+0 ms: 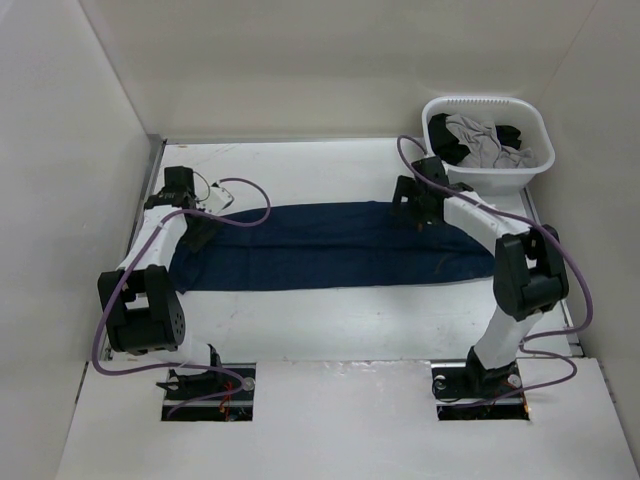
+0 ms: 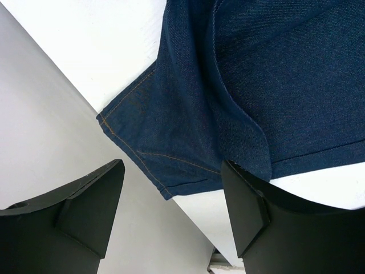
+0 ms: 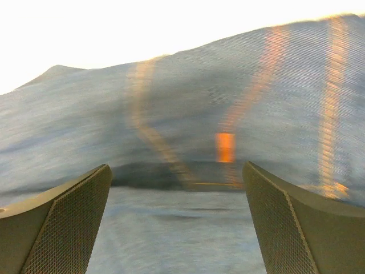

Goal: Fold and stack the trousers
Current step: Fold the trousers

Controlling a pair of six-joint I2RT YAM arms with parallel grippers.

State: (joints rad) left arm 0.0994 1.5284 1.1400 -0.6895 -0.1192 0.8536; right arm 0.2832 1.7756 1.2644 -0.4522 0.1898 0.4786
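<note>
The dark navy trousers (image 1: 330,245) lie flat across the white table, folded lengthwise, leg hems to the left and waist to the right. My left gripper (image 1: 200,222) hovers open over the leg hems at the table's left edge; the left wrist view shows the orange-stitched hem corner (image 2: 148,148) between my spread fingers (image 2: 251,211), with nothing held. My right gripper (image 1: 420,212) is open and low over the waist end near the far edge; the right wrist view shows blurred denim with orange stitching (image 3: 225,147) close between its fingers (image 3: 63,222).
A white laundry basket (image 1: 540,168) with grey and black garments stands at the back right, just beyond my right arm. The enclosure's left wall (image 2: 51,142) rises right beside the leg hems. White walls close the table at left, back and right.
</note>
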